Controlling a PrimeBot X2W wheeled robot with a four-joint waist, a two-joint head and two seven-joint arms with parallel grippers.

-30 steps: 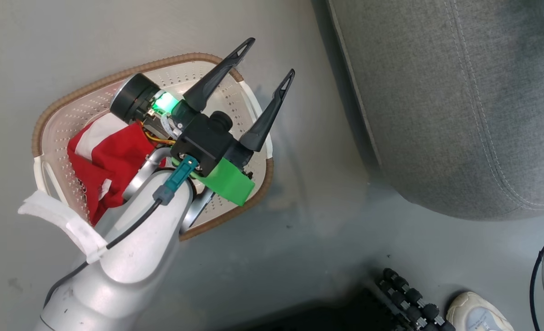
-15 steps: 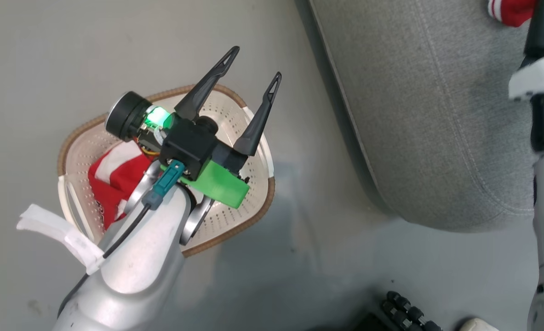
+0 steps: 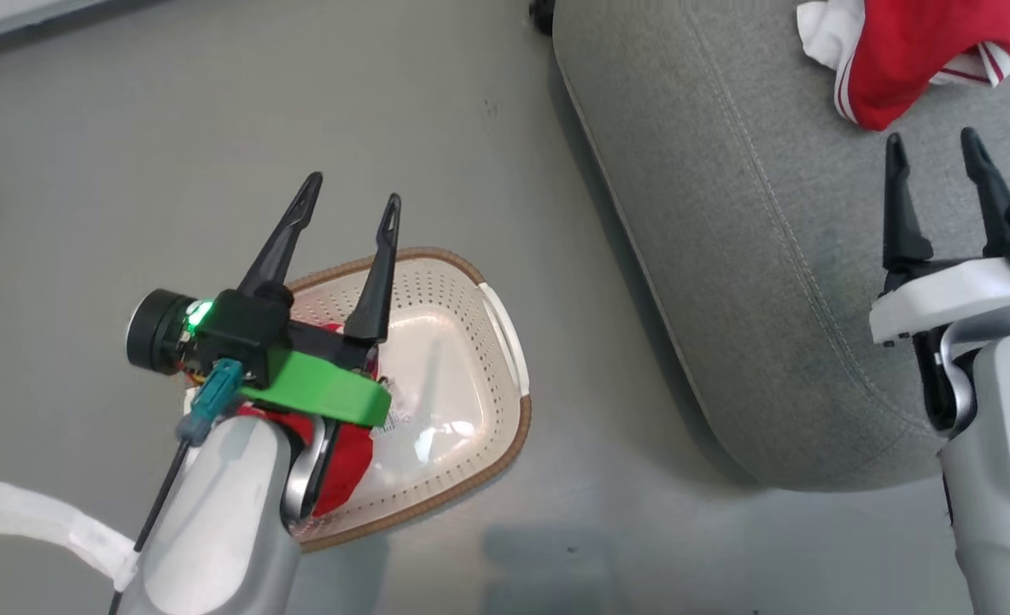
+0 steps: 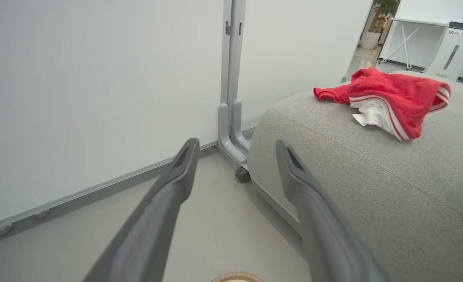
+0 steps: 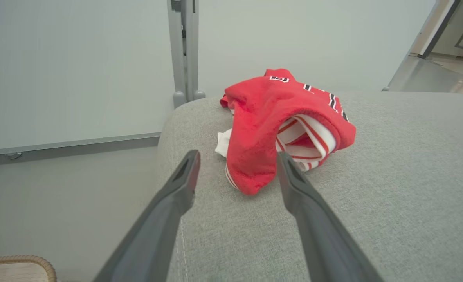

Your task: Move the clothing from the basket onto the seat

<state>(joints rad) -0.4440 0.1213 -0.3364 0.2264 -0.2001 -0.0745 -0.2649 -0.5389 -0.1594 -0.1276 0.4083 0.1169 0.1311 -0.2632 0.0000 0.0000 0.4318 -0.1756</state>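
Standing beside the robot and taking its forward direction as 12 o'clock, I record the following.

Basket: the basket [image 3: 462, 290] sits on the grey floor [image 3: 112, 154] at about the robot's 11 o'clock, beneath the left arm. Judging by the one white side handle on show, its long axis runs roughly 8 to 2 o'clock.

Clothing, item one: a red garment [image 3: 347, 465] lies bunched in the 8 o'clock end of the basket. It is largely hidden by the forearm, so its own lie cannot be read.

Left gripper [image 3: 353, 190]: it hovers above the basket with its fingers pointing to about 1 o'clock. The jaws are spread wide with nothing between them.

Seat: the seat [image 3: 752, 282] lies at 1 to 2 o'clock, near the basket but not touching it. Its near edge and stitched seam run 11 to 5 o'clock.

Clothing, item two: the jersey [image 3: 923, 60] rests crumpled on top of the seat, well apart from the basket. The heap's long axis lies about 9 to 3 o'clock, with a white fold at the 9 o'clock end. Its lettered face is up, and a striped white-and-red opening faces the right arm.

Right gripper [image 3: 932, 138]: it is over the seat, at 6 o'clock of the jersey and just short of it, fingers pointing to 12 o'clock. The jaws are spread apart, holding nothing, and clear of the cloth.
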